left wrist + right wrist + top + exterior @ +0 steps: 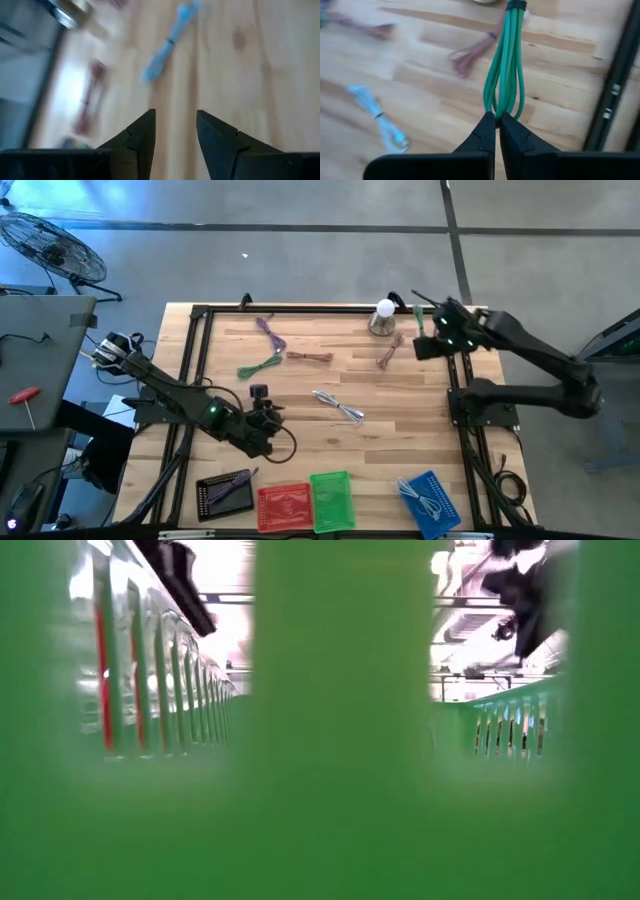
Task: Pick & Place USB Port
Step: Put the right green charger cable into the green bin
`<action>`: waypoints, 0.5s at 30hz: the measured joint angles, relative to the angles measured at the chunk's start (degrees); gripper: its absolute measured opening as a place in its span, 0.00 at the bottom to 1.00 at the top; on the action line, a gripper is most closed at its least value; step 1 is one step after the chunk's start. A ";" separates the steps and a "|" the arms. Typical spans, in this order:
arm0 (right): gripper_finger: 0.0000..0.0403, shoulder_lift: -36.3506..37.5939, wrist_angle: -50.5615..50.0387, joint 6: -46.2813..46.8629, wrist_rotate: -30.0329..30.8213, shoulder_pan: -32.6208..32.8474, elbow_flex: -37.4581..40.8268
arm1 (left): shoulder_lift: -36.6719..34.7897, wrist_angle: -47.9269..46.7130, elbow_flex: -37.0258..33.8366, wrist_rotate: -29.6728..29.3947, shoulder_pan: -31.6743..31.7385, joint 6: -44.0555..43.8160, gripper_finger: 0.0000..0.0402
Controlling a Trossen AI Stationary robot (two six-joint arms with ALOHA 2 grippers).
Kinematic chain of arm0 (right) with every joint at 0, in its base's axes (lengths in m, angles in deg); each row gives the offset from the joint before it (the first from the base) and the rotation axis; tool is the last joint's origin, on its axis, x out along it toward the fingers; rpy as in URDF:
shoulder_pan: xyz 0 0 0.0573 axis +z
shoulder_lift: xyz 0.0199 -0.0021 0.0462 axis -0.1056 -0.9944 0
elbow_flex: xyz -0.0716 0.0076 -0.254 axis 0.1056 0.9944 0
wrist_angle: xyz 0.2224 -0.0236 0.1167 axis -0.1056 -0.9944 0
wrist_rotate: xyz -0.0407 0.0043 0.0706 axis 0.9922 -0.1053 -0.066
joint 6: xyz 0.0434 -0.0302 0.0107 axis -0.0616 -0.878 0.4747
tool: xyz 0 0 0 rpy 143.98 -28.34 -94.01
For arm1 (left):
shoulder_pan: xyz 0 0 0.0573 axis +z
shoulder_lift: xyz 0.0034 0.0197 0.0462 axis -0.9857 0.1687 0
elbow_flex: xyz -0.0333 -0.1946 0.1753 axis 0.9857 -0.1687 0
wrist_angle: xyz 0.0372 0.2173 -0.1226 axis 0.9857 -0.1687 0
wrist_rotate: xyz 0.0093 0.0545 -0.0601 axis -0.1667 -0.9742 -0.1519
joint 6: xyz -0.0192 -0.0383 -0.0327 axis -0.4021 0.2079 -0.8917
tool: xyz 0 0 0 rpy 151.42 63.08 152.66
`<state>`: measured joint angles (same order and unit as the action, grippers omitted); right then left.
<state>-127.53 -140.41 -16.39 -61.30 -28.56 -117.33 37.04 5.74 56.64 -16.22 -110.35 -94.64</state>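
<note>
Green cable [506,65] is hanging lengthwise straight out from the right claw [497,120], which is clamping its looped end above the surface [330,385], while the left claw [175,131], fingers apart, is waiting empty well away.

Table [330,385] — pale, smooth wood

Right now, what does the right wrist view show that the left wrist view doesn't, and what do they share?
Only the right wrist view shows the right tool shut on a green cable, with a brown cable lying beyond. Only the left wrist view shows the left tool open, holding nothing. Both show the wooden table and a light blue cable lying on it.
</note>
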 joint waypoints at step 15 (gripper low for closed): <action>0.00 8.61 21.09 -1.16 14.02 38.20 1.63 | 0.00 35.48 0.00 16.43 2.62 19.66 0.37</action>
<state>-118.92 -119.31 -17.55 -47.28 9.64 -115.70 37.04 41.22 56.64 0.21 -107.72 -74.98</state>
